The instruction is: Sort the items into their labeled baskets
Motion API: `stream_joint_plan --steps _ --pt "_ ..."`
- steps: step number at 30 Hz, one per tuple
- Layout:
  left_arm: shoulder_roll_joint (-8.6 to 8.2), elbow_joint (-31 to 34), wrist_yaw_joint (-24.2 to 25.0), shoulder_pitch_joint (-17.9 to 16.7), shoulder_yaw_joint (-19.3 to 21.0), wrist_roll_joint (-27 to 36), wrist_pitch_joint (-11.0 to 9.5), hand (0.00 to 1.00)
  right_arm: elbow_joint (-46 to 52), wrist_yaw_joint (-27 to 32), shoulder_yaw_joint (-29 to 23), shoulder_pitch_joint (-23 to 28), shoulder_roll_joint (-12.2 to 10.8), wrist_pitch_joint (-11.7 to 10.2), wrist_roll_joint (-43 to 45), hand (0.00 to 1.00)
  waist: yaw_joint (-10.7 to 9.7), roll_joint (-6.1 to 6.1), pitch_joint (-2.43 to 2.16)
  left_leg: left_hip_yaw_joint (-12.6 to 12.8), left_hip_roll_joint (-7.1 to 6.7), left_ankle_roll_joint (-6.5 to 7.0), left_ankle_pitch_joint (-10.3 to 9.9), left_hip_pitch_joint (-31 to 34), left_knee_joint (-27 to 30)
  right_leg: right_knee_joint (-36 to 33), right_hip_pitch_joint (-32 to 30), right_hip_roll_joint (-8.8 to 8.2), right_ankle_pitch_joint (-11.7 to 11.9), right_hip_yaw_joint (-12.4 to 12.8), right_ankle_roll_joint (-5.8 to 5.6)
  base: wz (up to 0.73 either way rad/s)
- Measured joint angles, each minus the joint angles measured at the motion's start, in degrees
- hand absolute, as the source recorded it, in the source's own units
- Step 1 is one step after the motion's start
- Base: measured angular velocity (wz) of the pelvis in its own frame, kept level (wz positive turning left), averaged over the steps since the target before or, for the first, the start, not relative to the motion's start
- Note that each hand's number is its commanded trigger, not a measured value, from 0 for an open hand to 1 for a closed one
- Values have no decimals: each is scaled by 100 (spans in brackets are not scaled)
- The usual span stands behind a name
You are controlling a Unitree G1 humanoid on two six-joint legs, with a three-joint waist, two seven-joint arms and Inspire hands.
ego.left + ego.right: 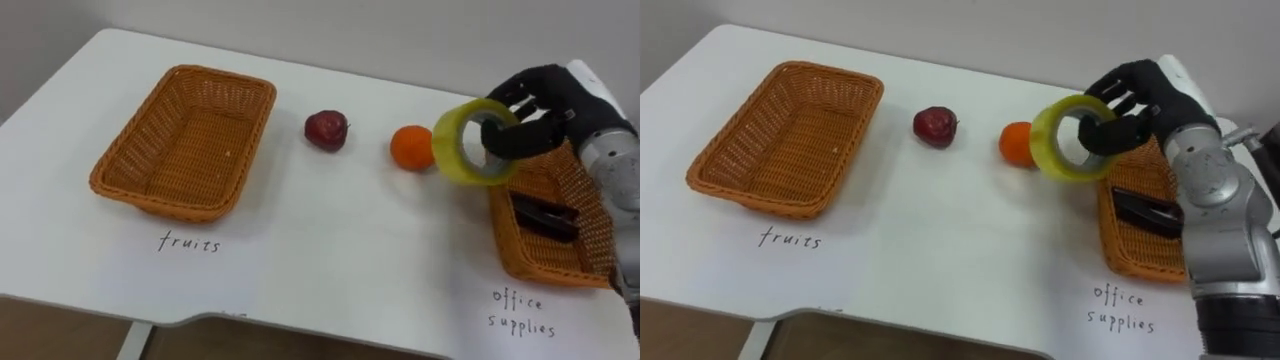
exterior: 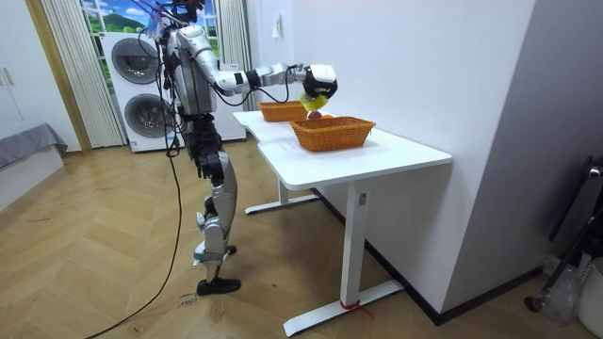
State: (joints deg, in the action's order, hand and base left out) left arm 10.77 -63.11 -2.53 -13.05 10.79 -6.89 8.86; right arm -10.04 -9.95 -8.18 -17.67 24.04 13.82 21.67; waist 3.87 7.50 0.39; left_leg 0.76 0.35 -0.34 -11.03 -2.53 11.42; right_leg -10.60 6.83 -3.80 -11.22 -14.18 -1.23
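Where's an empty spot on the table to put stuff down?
The biggest bare patch of table lies in front of the apple and orange, between the fruits basket, itself empty, and the office supplies basket. It is crowded at the right: the right hand holds the tape roll close beside the orange.

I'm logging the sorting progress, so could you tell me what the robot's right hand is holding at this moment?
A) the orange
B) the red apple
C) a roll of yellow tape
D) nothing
C: the right hand has its fingers curled through the roll of yellow tape, while the orange and the apple lie on the table.
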Motion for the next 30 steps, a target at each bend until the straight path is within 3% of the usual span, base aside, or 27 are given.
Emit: stream_joint_plan --steps 5,12,18,29,30 --pt "-1 -2 -50 -35 -2 -3 75 0 -106 280 0 94 0 3 -118 100 -59 -33 -21 37 4 0 0 -3 15 -4 -7 1 0 14 0 -4" --pt "1 9 -53 -163 22 -3 88 0 -485 567 -3 93 148 -7 -200 100 -187 -86 -104 38 5 0 0 -6 40 -11 5 -6 1 -18 0 1" --pt "11 14 -97 -218 28 54 93 0 -914 759 -10 93 316 -1 -374 100 -237 -97 -101 42 7 0 0 -7 40 -16 6 -7 1 -12 0 0" --pt "20 23 -208 -222 24 78 117 0 -1234 867 -10 93 323 2 -645 100 -321 -80 -86 43 9 0 0 -18 41 -16 12 -5 1 -11 0 0" --pt "21 23 -212 -221 24 130 117 0 -1235 867 -10 93 322 2 -667 95 -333 -74 -81 43 9 0 0 -18 40 -16 12 -5 1 -11 0 0"
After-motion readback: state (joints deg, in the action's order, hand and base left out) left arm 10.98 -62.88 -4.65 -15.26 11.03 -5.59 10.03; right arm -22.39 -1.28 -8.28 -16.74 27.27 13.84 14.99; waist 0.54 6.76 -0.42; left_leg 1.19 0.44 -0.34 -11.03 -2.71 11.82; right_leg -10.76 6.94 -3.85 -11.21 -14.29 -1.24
